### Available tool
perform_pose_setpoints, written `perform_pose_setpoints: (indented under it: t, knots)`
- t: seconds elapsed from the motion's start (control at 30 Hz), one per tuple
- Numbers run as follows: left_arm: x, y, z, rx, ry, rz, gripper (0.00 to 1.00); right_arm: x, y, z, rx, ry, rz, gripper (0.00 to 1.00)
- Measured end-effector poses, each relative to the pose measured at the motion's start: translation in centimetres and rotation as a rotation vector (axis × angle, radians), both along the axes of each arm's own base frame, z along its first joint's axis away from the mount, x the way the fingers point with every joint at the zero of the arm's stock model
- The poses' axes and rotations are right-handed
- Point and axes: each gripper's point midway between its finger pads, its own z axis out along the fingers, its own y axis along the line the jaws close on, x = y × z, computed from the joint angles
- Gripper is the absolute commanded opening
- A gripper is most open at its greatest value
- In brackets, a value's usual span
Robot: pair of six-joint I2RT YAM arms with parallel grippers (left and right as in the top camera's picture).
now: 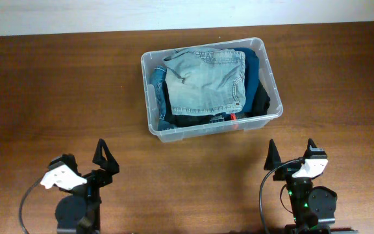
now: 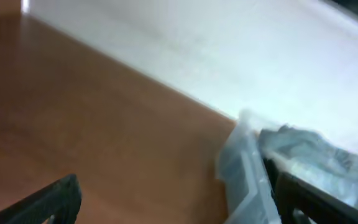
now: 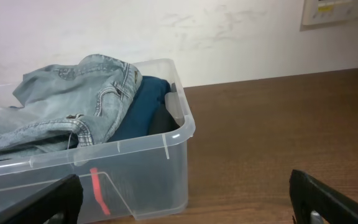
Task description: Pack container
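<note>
From overhead, the container (image 1: 273,99) sits on the brown bench (image 1: 44,84) a little right of centre and toward the far edge, near the pale wall (image 1: 174,13). It is filled with folded clothes: a light denim garment (image 1: 206,81) lies on top, with a dark blue garment (image 1: 255,68) showing along its right side and a black garment (image 1: 193,120) at the near side, where a small red strip (image 1: 234,119) also shows. The left gripper (image 1: 107,161) is at the near left and the right gripper (image 1: 291,155) at the near right. Both are well apart from the container, their fingers spread wide and holding nothing. The left wrist view is blurred. The two dark fingers stand far apart at the lower corners, with bare bench between them, and a corner of the container with pale denim inside lies at the right, against the wall. The right wrist view is sharper. The container fills the left half, with the denim heaped above its rim, the dark blue garment folded beside it and the red strip visible through the clear near wall. The fingers are wide apart at the bottom edge, and a wall plate (image 3: 337,12) shows at the top right.
</note>
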Motion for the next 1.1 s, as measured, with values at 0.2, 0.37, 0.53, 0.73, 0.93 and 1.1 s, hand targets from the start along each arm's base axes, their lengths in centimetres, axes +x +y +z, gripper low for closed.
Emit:
perform_pose_setpoints:
  t: [0.2, 0.37, 0.53, 0.73, 0.93, 1.1]
  knots:
    - [0.3, -0.4, 2.0, 0.125, -0.133, -0.033, 0.99, 0.0, 0.0, 0.0, 0.000, 0.000, 0.000, 0.98]
    - [0.4, -1.3, 1.4, 0.234, -0.148, -0.087, 0.99, 0.0, 0.0, 0.0, 0.000, 0.000, 0.000, 0.98]
    - [0.4, -1.6, 0.2, 0.280, -0.132, -0.112, 0.99, 0.0, 0.0, 0.0, 0.000, 0.000, 0.000, 0.98]
    - [0.5, -1.8, -1.4, 0.297, -0.112, -0.123, 0.99, 0.0, 0.0, 0.0, 0.001, 0.000, 0.000, 0.98]
    - [0.5, -1.3, -3.6, 0.301, -0.065, -0.114, 1.00, 0.0, 0.0, 0.0, 0.000, 0.000, 0.000, 0.98]
    - [0.5, -0.9, -4.9, 0.351, -0.016, -0.117, 0.99, 0.0, 0.0, 0.0, 0.000, 0.000, 0.000, 0.98]
